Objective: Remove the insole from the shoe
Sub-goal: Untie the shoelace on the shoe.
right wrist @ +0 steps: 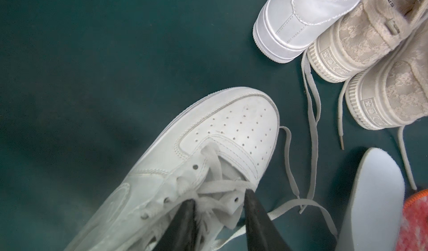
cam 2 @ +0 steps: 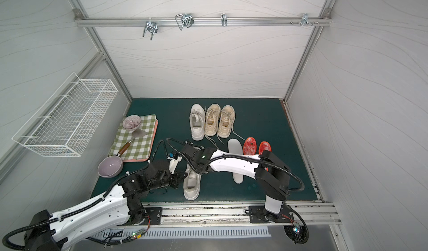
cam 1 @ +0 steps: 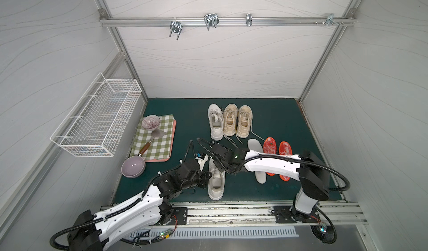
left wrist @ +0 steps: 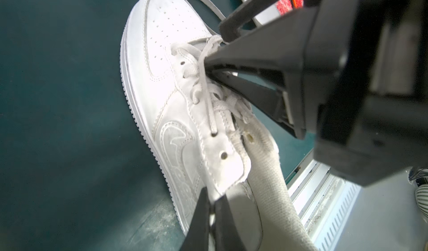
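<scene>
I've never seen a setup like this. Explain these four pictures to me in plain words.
Two robot arms work over a green mat. Two pictures look down from two overhead cameras; the other two come from cameras on the arms' wrists. On the mat lie a white shoe near the arms, three more shoes behind, one white insole and two orange insoles lying loose, plus bowls and a checked cloth. The left tool is shut on the white shoe's side flap. The right tool straddles its laces, jaws partly apart; whether it grips I cannot tell.
</scene>
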Controlling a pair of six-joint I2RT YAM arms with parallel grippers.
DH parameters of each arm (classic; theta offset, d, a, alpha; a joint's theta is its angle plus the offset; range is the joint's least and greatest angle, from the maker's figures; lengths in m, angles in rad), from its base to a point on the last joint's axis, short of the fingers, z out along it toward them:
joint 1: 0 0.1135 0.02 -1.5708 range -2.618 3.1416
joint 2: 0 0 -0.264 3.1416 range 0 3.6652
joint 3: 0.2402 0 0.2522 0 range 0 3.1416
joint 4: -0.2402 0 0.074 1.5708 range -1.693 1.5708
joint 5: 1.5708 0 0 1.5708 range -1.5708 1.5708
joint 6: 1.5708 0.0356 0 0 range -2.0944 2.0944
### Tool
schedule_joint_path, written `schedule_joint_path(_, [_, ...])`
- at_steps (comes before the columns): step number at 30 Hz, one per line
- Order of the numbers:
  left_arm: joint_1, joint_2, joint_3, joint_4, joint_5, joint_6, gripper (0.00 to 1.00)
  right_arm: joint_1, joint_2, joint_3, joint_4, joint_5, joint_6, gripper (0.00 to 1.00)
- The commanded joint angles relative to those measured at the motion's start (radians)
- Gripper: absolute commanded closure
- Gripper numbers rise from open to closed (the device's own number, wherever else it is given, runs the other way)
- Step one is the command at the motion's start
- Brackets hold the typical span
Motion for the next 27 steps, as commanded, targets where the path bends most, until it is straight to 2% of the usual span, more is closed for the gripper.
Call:
schedule_joint_path(1, [-0.003, -0.025, 0.051, 0.109, 0.039, -0.004, 1.00, -0.043, 0.026, 0.026, 0.005, 0.091, 0.033, 0.59])
schedule_joint_path(11, [-0.003, -0.036, 0.034, 0.105, 0.035, -0.007, 1.00, -0.080, 0.028, 0.027, 0.001, 0.153, 0.079, 0.50])
schedule_joint_path(27, [-0.003, -0.032, 0.031, 0.090, 0.038, -0.003, 1.00, -0.146, 0.044, 0.070, 0.041, 0.149, 0.152, 0.23])
